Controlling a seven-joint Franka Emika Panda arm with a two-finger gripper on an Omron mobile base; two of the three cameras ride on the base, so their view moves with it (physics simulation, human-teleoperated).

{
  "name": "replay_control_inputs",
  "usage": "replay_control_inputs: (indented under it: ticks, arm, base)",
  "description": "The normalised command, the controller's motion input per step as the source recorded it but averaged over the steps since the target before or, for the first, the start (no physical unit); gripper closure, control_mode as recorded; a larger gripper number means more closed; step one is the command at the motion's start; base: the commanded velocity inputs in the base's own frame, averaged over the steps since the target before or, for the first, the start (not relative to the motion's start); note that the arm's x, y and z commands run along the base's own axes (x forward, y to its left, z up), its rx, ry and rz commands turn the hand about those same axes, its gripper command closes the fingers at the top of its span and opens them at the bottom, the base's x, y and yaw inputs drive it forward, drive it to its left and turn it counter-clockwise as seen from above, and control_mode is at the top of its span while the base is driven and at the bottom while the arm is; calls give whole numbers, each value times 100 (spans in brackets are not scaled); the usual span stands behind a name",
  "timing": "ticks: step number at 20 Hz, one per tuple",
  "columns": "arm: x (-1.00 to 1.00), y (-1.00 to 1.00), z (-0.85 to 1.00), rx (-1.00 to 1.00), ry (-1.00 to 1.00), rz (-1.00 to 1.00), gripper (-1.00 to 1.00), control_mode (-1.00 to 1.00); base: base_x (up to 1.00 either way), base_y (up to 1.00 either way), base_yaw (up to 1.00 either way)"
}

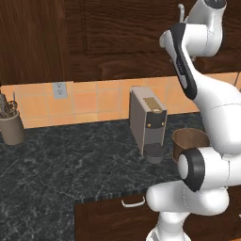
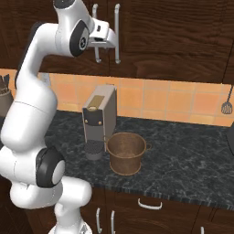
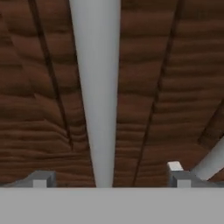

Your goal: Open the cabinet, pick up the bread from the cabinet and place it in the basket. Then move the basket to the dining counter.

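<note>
The dark wood cabinet (image 2: pixel 169 32) has its doors shut, so the bread is hidden. My gripper (image 3: pixel 109 178) is open right up against the door, with one fingertip on each side of the right silver bar handle (image 3: pixel 96 87). In the right base view the hand (image 2: pixel 103 37) reaches that right handle, and the second handle (image 2: pixel 117 32) stands just to its left. The brown round basket (image 2: pixel 127 151) stands upright on the black speckled counter next to the coffee machine; it also shows behind my arm (image 1: pixel 188 140).
A grey coffee machine (image 1: pixel 147 123) stands left of the basket. A grey utensil cup (image 1: pixel 12 126) sits at the counter's far left. A spatula (image 2: pixel 227 104) hangs on the tiled wall at right. Low drawers with small handles (image 2: pixel 150 204) lie below the counter edge.
</note>
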Motion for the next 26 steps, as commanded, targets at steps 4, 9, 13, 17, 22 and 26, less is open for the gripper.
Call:
replay_control_inputs:
  ticks: [4,9,13,17,22,26]
  arm:
    - [46,0,-6,0,-11,0,-100,-100]
    - [41,0,-2,0,-2,0,-100,-100]
    - [32,0,-12,0,-14,2,100,-100]
    - [26,1,-14,0,-13,2,100,-100]
    - [6,2,-17,-2,-4,1,100,-100]
    - [-26,9,-10,-1,0,-11,100,-100]
  base:
    - [0,0,0]
    - [0,0,0]
    - [0,0,0]
    - [0,0,0]
    - [0,0,0]
    - [0,0,0]
